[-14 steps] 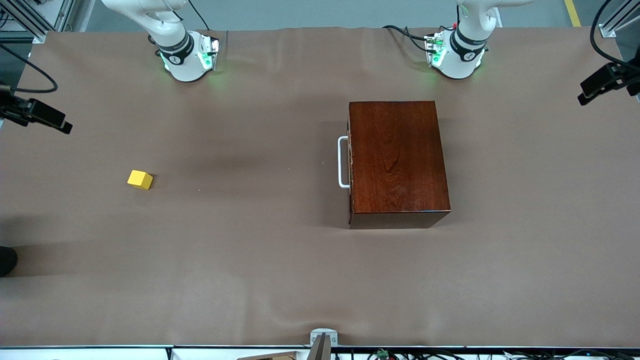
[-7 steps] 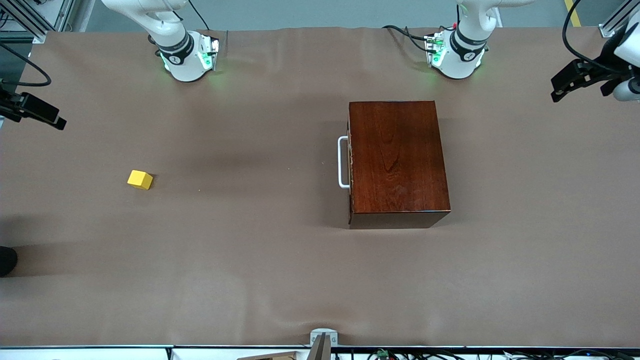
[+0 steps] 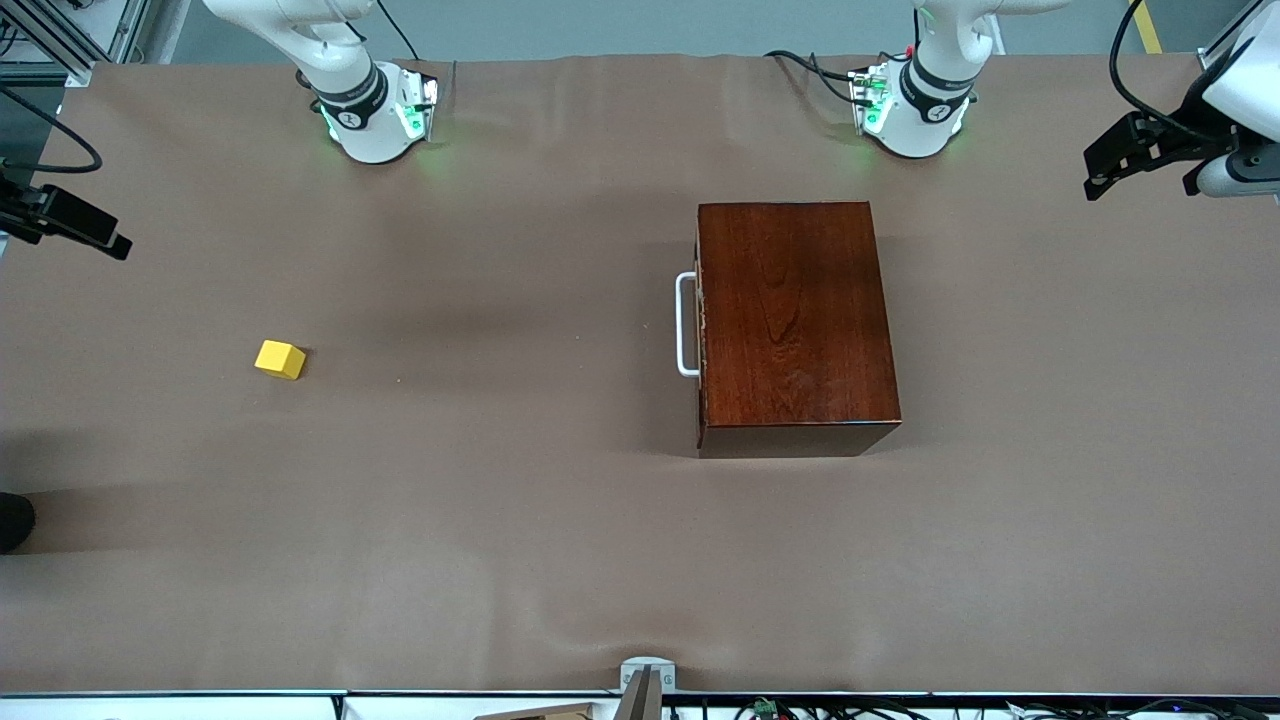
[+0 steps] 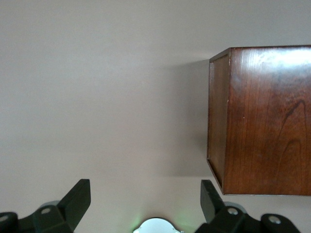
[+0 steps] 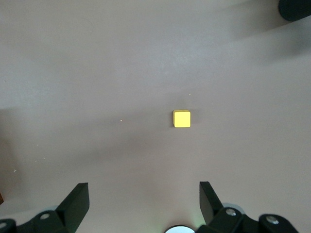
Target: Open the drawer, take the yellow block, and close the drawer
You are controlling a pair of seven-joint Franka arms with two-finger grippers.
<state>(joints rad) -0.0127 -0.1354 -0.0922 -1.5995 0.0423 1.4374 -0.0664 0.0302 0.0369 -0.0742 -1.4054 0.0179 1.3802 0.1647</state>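
The dark reddish-brown wooden box (image 3: 795,325) stands on the brown table, its drawer shut flush. The drawer's white handle (image 3: 685,325) faces the right arm's end of the table. In the left wrist view only the box's (image 4: 262,121) top and one plain side show. The yellow block (image 3: 280,359) lies on the bare table toward the right arm's end, outside the drawer. My right gripper (image 5: 144,189) hangs open and empty over that end of the table (image 3: 105,240), the block (image 5: 182,118) some way off below it. My left gripper (image 4: 145,187) is open and empty over the left arm's end (image 3: 1105,175), beside the box.
The two arm bases (image 3: 375,115) (image 3: 915,110) stand along the table's edge farthest from the front camera. A dark rounded object (image 3: 12,520) sits at the table's edge at the right arm's end. A small grey mount (image 3: 645,680) is at the nearest edge.
My left gripper has come in over the table from its end, toward the box. My right gripper has shifted slightly. The box and the block have not moved.
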